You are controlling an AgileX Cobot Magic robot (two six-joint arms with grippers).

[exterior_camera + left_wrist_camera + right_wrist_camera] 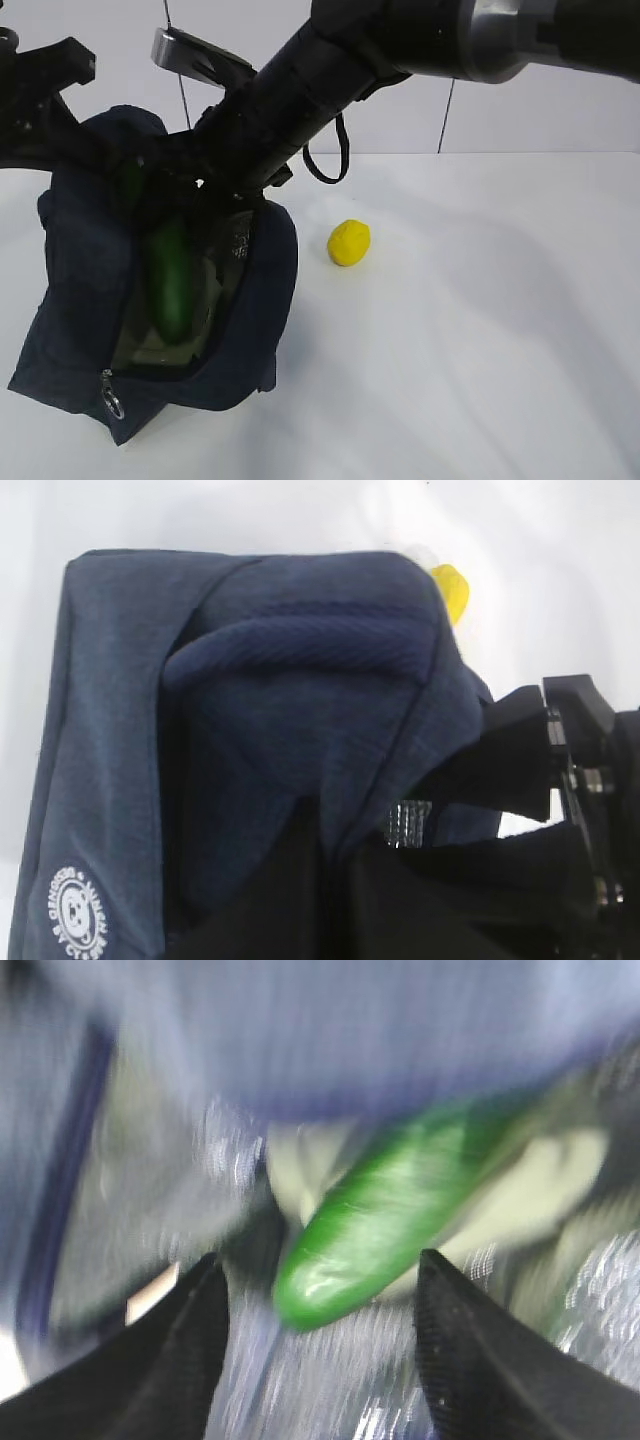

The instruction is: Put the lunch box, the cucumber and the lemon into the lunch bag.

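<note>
The white bench [480,330] lies bare and wide to the right of the lunch bag [255,330], which sits near the left edge of the exterior view with its mouth open toward the camera and its zipper ring [112,400] hanging at the front corner. The right arm [300,90] slants down from the upper right into that mouth, filling most of the opening and crowding the rear rim. The left hand [575,810] is at the bag's back corner, its dark fingers against the fabric there (whether they pinch it I cannot tell).

Inside, the cucumber [168,280] lies on the pale lid of the lunch box [135,345], its long axis running front to back, the near end toward the zipper corner. In the blurred right wrist view the right hand [320,1360] is spread wide, holding nothing, its fingers [180,1360] on either side of the cucumber's rounded tip [330,1280] without touching.

The lemon [349,242] sits on the bench just right of the bag, apart from it, with open room around.
</note>
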